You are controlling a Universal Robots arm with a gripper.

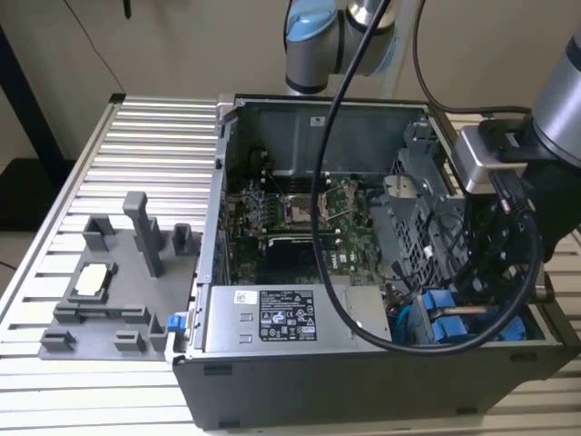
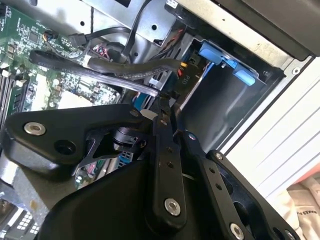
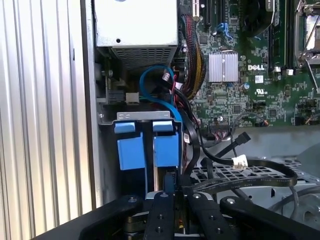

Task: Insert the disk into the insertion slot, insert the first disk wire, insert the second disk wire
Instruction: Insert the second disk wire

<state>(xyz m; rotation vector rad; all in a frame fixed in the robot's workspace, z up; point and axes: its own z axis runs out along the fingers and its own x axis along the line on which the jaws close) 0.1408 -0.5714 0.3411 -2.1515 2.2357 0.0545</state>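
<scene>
The gripper [image 3: 172,212] was down inside the open PC case [image 1: 363,381], at the corner on the exterior view's right, right over the drive cage. In both wrist views its black fingers [image 2: 167,165] looked pressed close together, maybe pinching something thin at the tips, but I honestly couldn't tell what.

Just past the fingertips in the first wrist view sat two blue-fronted carriers side by side in the grey cage. The one nearest the fingers, which I took to be the disk [image 3: 166,147], was already seated in the insertion slot [image 3: 142,116], with the other carrier [image 3: 130,150] alongside across a narrow gap. The same blue fronts [image 1: 445,318] showed in the exterior view.

A blue data cable [image 3: 155,87] looped up from behind the cage toward the power supply box [image 3: 136,25], and a bundle of black cables [image 3: 240,172] draped across the perforated metal beside the gripper.

Further out were the green motherboard [image 1: 290,213], the ribbed aluminium table [image 1: 154,154], and a grey fixture tray [image 1: 109,291] right beside the case on the exterior view's left.
</scene>
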